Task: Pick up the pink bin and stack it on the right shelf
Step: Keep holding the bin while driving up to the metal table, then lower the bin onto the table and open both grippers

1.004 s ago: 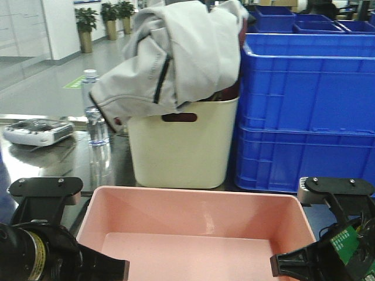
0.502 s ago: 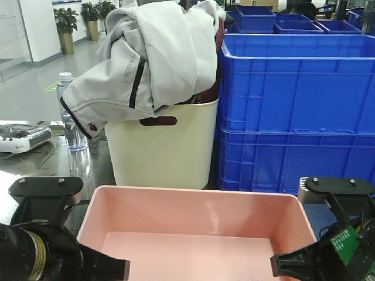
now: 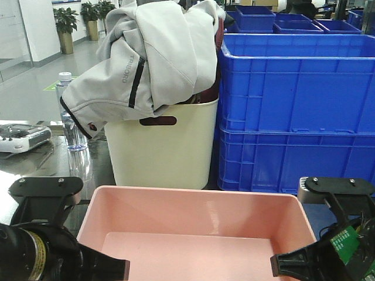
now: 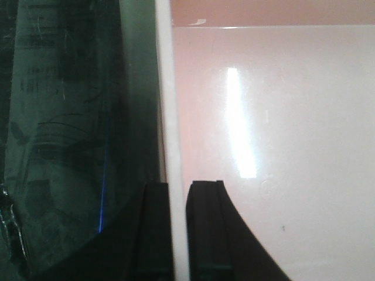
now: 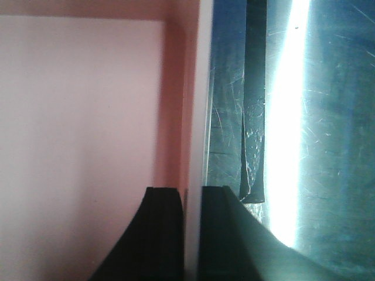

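The pink bin (image 3: 196, 225) fills the bottom of the front view, held level between my two arms. My left gripper (image 4: 177, 188) is shut on the bin's left rim (image 4: 166, 105), one finger outside the wall and one inside. On the other side, my right gripper (image 5: 190, 191) is shut on the right rim (image 5: 202, 88) the same way. Under the bin lies the right shelf's shiny steel top (image 5: 328, 152), crossed by a black tape line (image 5: 255, 105). The same dark reflective top (image 4: 58, 117) shows beside the left rim.
Just beyond the bin stands a cream bin (image 3: 161, 152) with a grey jacket (image 3: 152, 52) draped over it. Stacked blue crates (image 3: 293, 111) stand to its right. A water bottle (image 3: 71, 114) and a white controller (image 3: 20, 137) sit at the left.
Earlier the cream bin, crates and bottle stood further right in the view; they have shifted left and then stayed put. The pink bin and both grips look unchanged.
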